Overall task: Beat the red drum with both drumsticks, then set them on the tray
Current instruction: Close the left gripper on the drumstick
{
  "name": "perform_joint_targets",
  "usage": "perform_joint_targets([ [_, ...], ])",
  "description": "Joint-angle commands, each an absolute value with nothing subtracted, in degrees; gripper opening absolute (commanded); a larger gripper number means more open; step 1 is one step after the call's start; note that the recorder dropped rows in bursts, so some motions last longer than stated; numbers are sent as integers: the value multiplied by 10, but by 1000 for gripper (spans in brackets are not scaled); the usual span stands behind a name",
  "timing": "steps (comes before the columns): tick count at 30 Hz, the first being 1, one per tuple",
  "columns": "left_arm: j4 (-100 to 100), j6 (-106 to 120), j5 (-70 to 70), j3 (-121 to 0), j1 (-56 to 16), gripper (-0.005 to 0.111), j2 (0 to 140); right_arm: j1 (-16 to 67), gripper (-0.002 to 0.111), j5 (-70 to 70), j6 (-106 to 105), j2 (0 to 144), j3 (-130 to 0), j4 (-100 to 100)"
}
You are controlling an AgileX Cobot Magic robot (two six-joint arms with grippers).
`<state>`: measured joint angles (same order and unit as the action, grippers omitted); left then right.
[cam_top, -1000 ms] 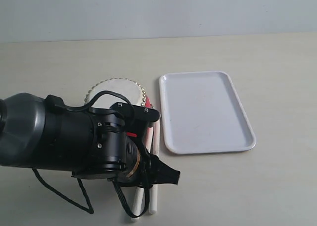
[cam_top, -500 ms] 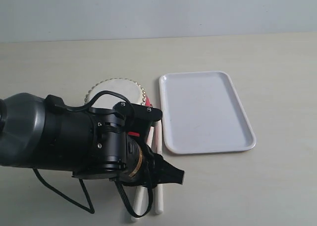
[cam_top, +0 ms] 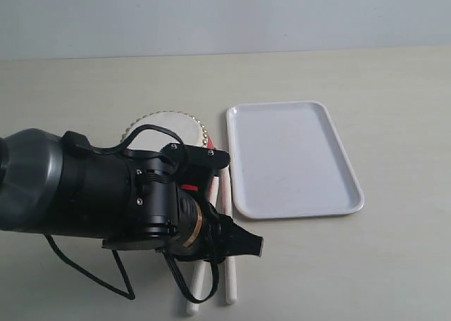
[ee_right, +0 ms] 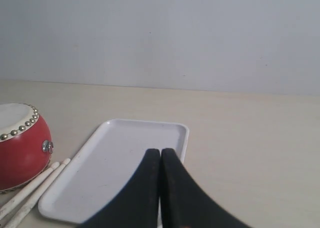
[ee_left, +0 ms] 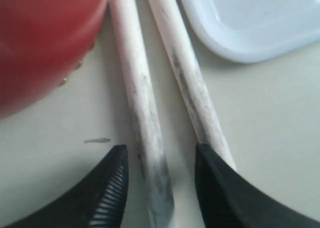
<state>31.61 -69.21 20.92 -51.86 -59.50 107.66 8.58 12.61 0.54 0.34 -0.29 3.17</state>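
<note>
Setting: robot test bench, laboratory type. Evidence: one plain pale beige table, smooth and matt, forming the ground of every view; one blank grey-white wall directly behind it, meeting the tabletop in a straight line; one black robot arm over the tabletop, with exposed black cable looped beneath it; one small staged set of props placed close together on the surface: red drum, two drumsticks, white tray. Lighting even and soft.
</note>
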Motion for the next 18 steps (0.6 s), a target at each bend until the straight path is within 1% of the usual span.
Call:
perform_joint_targets([
  [1,289,-672,213,-515,-578,43,1077,83,0,119,6,0,0,31],
  [6,246,-617,209,-515,-579,43,1077,83,0,120,6,0,0,31],
  [18,247,-615,205,-515,-572,43,1096,83,0,119,6,0,0,31],
])
